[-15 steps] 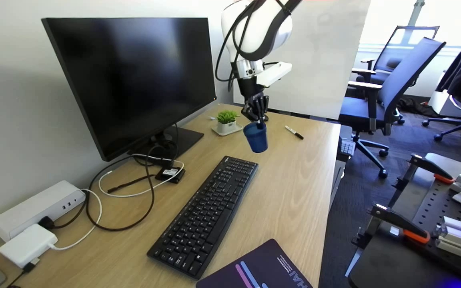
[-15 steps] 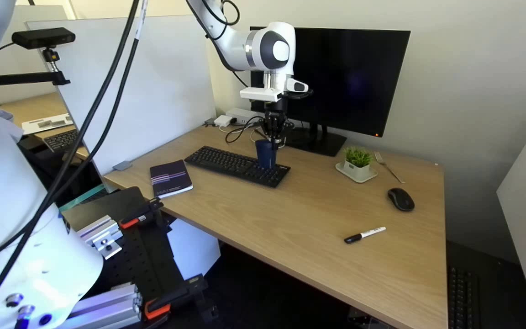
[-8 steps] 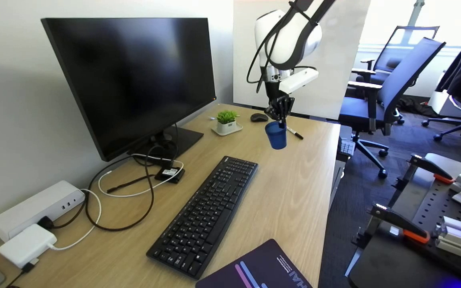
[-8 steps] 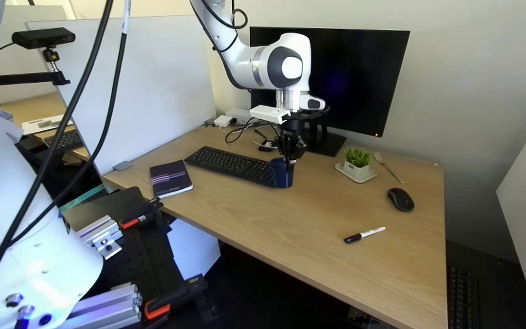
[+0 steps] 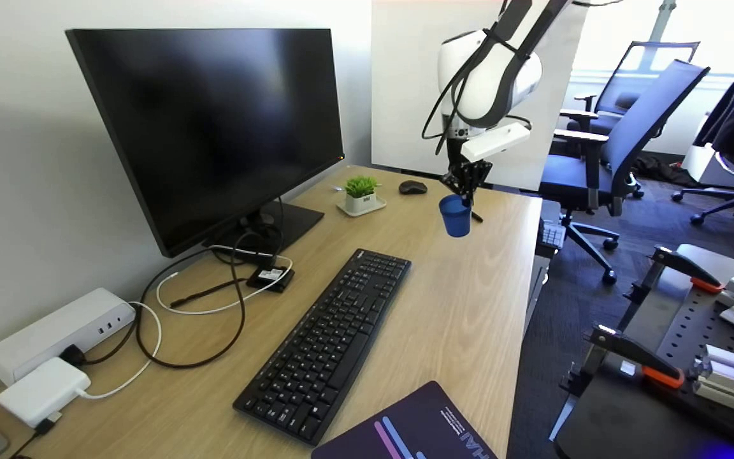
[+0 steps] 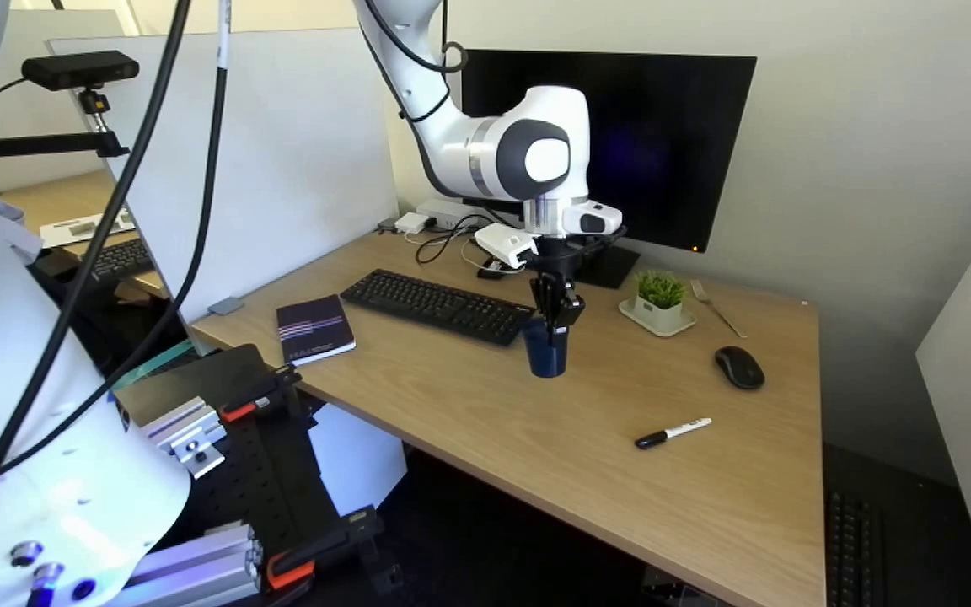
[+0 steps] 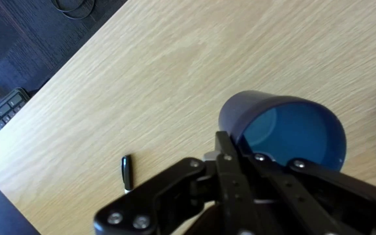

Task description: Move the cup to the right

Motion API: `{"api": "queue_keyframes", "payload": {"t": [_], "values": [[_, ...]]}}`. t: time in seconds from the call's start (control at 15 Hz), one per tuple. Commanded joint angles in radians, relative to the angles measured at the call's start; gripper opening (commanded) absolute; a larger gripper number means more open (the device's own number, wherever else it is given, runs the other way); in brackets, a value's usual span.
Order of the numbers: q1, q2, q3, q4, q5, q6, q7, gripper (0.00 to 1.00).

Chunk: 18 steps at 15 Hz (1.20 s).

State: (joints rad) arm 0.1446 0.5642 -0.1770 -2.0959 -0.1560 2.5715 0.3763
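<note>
Your claw (image 7: 234, 144) is clamped on the wall of the dark blue cup (image 6: 544, 360), pads nearly together, one half inside the rim and the other outside. The cup hangs nearly upright and seems to be off the bench (image 6: 452, 396), just past the end of the keyboard (image 6: 439, 305); how much clearance you have, you cannot tell.

You look to be mid-carry. Because you hold only one side of the rim, a quick swing or a knock could twist the cup about that pinch. Going rightward as an exterior view shows it, you have the marker (image 6: 675, 432) as the likeliest trouble: set down on it, the cup would rock or send it rolling. Overshoot, and you may bump the mouse (image 6: 739, 367). Release too high and the cup drops and tips; withdraw at a slant, and the half inside the rim could drag it over.
</note>
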Motion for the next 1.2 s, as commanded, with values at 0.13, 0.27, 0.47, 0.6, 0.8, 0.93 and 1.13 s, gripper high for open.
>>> {"api": "queue_keyframes", "payload": {"t": [0.13, 0.27, 0.47, 0.6, 0.8, 0.93, 1.13], "values": [[-0.049, 0.025, -0.019, 0.006, 0.055, 0.072, 0.03, 0.01], [-0.057, 0.047, -0.022, 0.026, 0.071, 0.08, 0.027, 0.01], [-0.044, 0.085, -0.012, 0.081, 0.084, 0.083, 0.03, 0.01], [-0.034, 0.11, 0.004, 0.134, 0.094, 0.088, 0.033, 0.01], [-0.018, 0.147, 0.028, 0.211, 0.108, 0.094, 0.035, 0.01], [-0.016, 0.177, 0.048, 0.249, 0.129, 0.1, 0.03, 0.01], [-0.023, 0.215, 0.074, 0.277, 0.171, 0.099, 0.027, 0.01]]}}
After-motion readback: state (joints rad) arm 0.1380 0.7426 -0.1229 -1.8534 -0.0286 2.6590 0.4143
